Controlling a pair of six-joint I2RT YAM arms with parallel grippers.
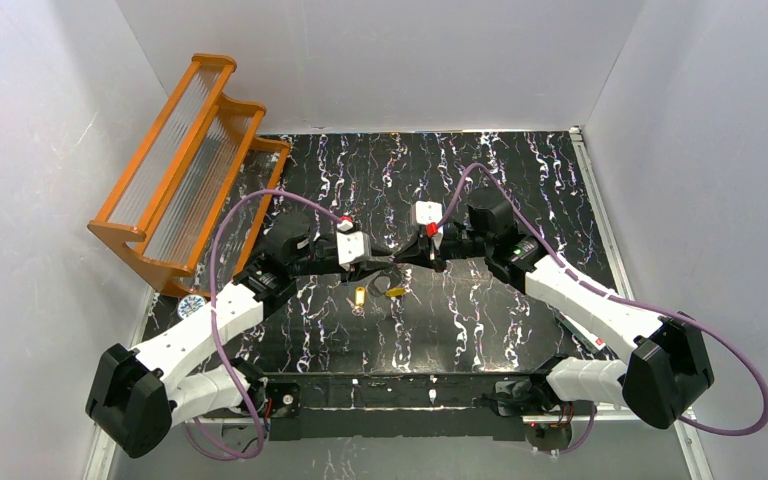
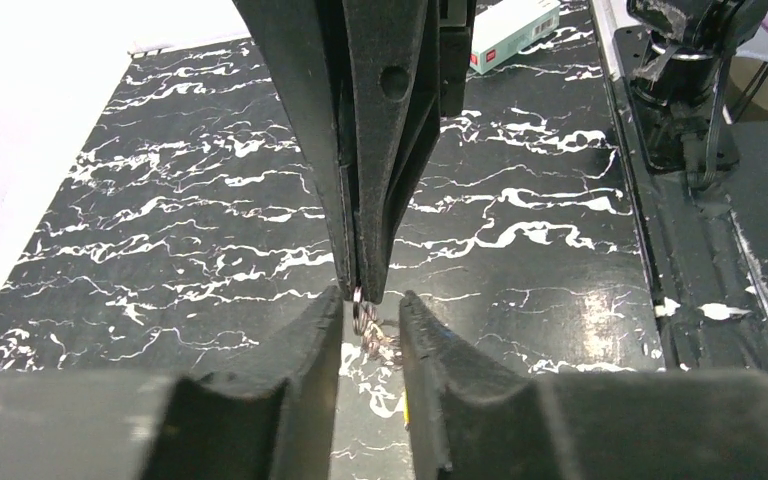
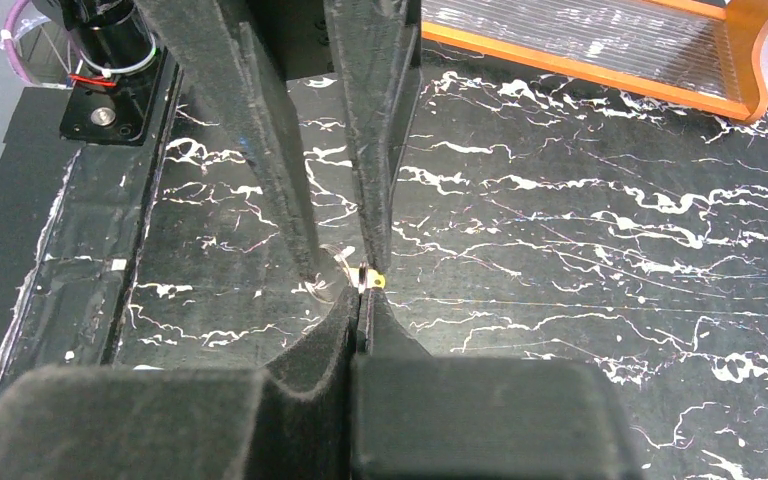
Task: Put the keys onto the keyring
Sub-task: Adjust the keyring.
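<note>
Right pincer clenched on the keyring, a small thin loop hanging from its tips above the middle of the black marbled desk. Left pincer faces it tip to tip, released, its fingers apart on either side of the loop; whether they touch it cannot be told. Two yellow-headed keys lie on the desk just near of the pincers: one key to the left, the second key to its right.

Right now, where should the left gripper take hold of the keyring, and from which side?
Probably the free arc of the keyring, jutting past the shut right gripper. Come head-on from the opposite side, where the left gripper straddles it: the rest is pinched.
</note>
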